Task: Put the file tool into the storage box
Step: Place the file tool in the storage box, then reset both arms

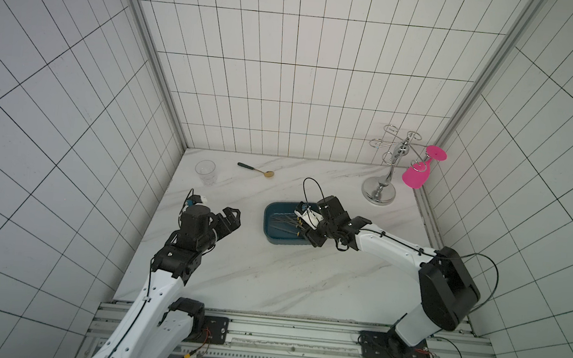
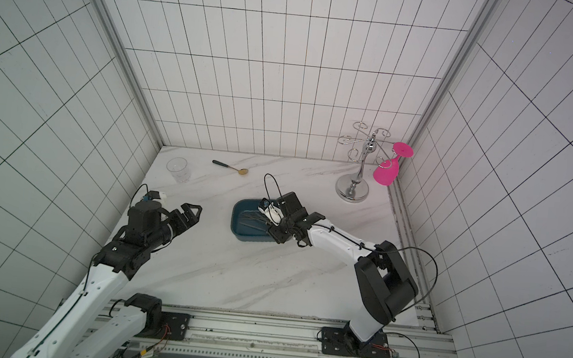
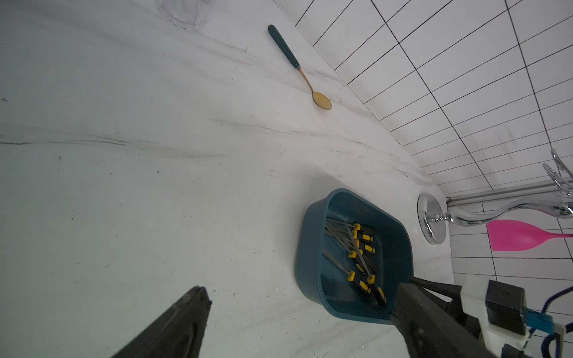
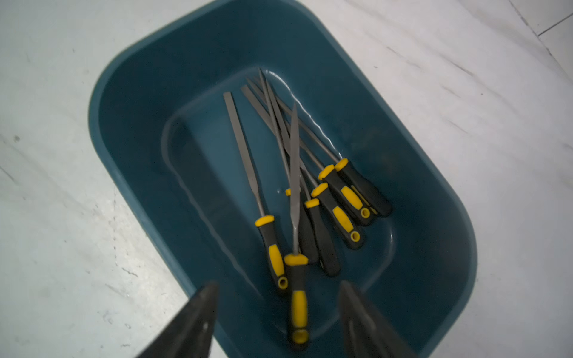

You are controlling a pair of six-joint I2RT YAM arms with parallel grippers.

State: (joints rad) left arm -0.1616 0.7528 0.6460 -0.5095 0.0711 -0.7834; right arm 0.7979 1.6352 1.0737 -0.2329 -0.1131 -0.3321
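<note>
Right gripper [image 4: 278,284] is poised over the storage box [image 4: 130,102], its black tapered jaws spread wide and gripping nothing. Between them, touching neither, is the file tool [image 4: 298,279]. It's inside the box, slim grey steel blade pointing away from the jaws, rubbery black-and-yellow handle a little blurred. The blade crosses a heap of other files [image 4: 338,204], some flat and some tapering, with the same handles and a hole at the butt. The box is smooth teal plastic, shallow and round-cornered, sitting on the white marble-veined tabletop [image 1: 268,275]. Over on the other side, the left gripper [image 1: 236,220] hangs above the table, well apart from the box, jaws wide too and empty. At the back there's a clear cup [image 1: 205,171], a gold-bowled spoon [image 1: 257,170] with a dark handle, and a chrome rack [image 1: 380,190] with a pink goblet [image 1: 416,176] hung upside down.
</note>
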